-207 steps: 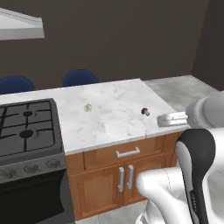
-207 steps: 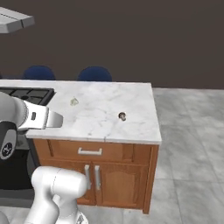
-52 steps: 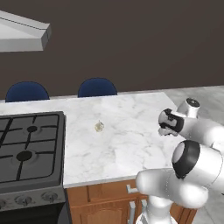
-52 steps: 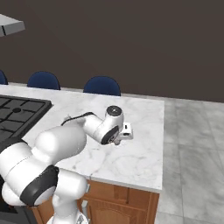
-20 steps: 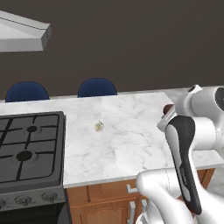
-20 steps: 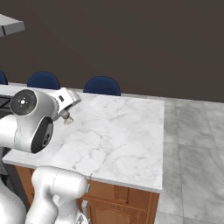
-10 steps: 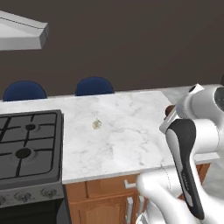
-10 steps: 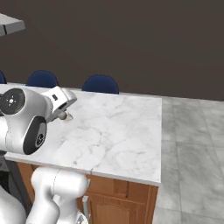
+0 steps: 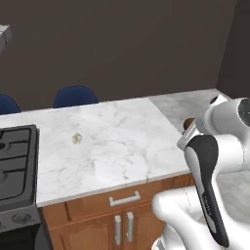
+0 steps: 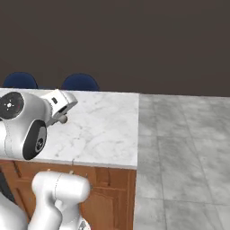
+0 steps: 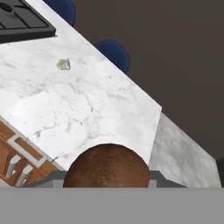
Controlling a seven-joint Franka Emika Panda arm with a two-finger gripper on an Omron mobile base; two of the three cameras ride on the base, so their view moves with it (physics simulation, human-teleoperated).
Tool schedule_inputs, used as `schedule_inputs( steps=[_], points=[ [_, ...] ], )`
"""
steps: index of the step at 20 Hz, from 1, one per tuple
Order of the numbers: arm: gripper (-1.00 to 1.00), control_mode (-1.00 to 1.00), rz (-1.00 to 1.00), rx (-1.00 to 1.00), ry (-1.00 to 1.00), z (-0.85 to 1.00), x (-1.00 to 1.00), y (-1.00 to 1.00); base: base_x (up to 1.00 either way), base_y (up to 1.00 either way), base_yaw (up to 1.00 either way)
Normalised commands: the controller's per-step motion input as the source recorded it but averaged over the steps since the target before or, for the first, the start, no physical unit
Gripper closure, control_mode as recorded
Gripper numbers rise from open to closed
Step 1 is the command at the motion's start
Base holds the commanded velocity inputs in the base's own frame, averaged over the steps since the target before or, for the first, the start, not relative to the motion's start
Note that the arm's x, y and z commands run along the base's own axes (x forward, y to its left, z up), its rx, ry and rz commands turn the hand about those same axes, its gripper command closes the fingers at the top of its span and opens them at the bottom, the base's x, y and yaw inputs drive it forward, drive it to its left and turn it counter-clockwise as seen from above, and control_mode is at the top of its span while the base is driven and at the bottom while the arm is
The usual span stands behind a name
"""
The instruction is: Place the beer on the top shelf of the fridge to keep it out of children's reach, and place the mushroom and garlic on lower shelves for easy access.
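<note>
The tool (image 11: 106, 186) is clamped on the small round brown-capped mushroom (image 11: 106, 166), carried clear of the white marble tabletop (image 9: 112, 141), presumably for the trip to the fridge's lower shelves. Going left to right along the tabletop: the black gas hob (image 9: 14, 156) at its left end, then the tiny pale cream garlic bulb (image 9: 76, 139) lying alone towards the back edge, awaiting its turn; no containers in sight

A white marble counter (image 9: 112, 141) tops wooden cabinets (image 9: 102, 219); behind it, blue chairs (image 9: 74, 96) against a dark wall (image 10: 134, 40); beside it, grey tiled floor (image 10: 188, 152).
</note>
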Motion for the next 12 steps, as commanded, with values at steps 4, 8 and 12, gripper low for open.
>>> schedule_inputs(
  steps=[4,8,12],
  points=[
    [1.00,1.00,0.00,0.00,0.00,0.00,0.00,0.00,-0.01,-0.65,-0.46],
    [1.00,1.00,0.00,0.00,0.00,0.00,0.00,0.00,0.00,-0.69,-0.50],
    [1.00,1.00,0.00,0.00,0.00,0.00,0.00,0.00,0.00,-0.70,-0.52]
  ],
)
